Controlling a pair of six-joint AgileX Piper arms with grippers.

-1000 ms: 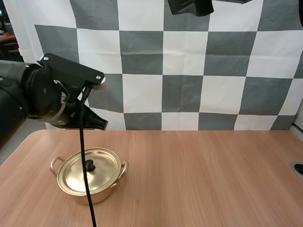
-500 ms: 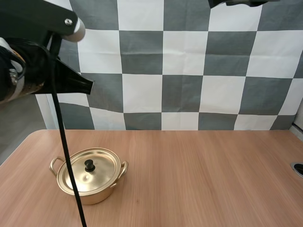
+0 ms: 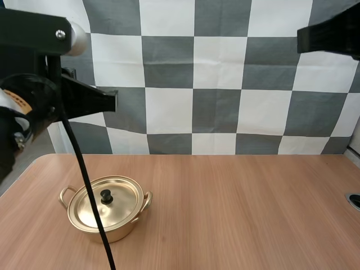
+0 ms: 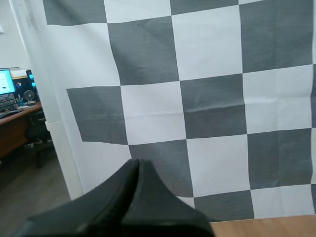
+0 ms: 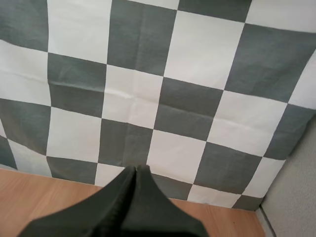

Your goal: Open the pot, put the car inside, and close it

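On the table, a shiny golden two-handled pot stands lidded.

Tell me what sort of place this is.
Likely a robot test bench: a wooden table carrying a lidded gold pot, with the left gripper and right gripper shut, high above it.

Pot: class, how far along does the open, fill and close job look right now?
Done: cannot tell; the lid sits on the pot, hiding its inside. In hand: nothing; left pincer and right pincer are shut empty, above the table. Left: everything or nothing, depending on the pot's contents.
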